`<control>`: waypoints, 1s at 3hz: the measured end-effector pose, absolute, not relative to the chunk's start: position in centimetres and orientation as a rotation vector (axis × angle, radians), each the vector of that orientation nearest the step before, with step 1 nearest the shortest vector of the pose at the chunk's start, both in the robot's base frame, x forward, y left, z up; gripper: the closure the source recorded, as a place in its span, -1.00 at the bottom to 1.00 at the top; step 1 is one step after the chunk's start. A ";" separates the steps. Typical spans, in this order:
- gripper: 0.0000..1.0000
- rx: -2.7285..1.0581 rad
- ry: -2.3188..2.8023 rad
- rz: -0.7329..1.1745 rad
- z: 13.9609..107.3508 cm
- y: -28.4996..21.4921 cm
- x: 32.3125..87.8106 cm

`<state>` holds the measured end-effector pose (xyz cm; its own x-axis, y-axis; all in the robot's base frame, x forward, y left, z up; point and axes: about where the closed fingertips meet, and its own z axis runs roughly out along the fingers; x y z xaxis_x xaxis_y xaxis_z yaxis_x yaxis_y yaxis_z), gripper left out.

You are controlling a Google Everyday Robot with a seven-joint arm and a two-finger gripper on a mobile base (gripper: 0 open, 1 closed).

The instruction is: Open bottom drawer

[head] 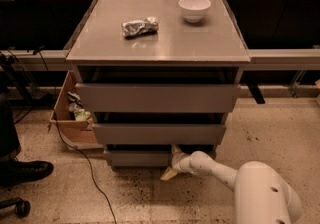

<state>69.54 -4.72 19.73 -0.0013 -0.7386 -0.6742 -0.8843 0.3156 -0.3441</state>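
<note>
While the robot's white arm (225, 173) is reaching in from the lower right corner, nearest the camera, its gripper (170, 164) is sitting low just right of the middle of the bottom drawer (135, 158). Its two pale fingers are spreading wide apart and holding nothing, one pointing up toward the drawer's upper edge, the other angling down toward the speckled floor (280, 123); whether they are touching the panel cannot be told. The bottom drawer is showing as the slimmest of three plain grey fronts, lying lowest in the cabinet, just above the floor. To the left, a dark shoe (25, 170) is resting on the floor, and a black cable (87, 165) is trailing past a cardboard box (67, 123) beside the cabinet. Above, the middle drawer (157, 134) and the top drawer (157, 98) are stacking up to the grey tabletop (160, 48), which is carrying a crumpled foil packet (140, 26) and, farther back on the right, a white bowl (195, 8).
</note>
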 end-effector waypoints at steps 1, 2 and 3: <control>-0.48 -1.498 1.786 0.203 18.5 -5.6 68.8; -0.02 -1.519 1.799 0.192 18.0 -6.6 67.8; 0.46 -1.549 1.785 0.182 18.6 -7.4 66.5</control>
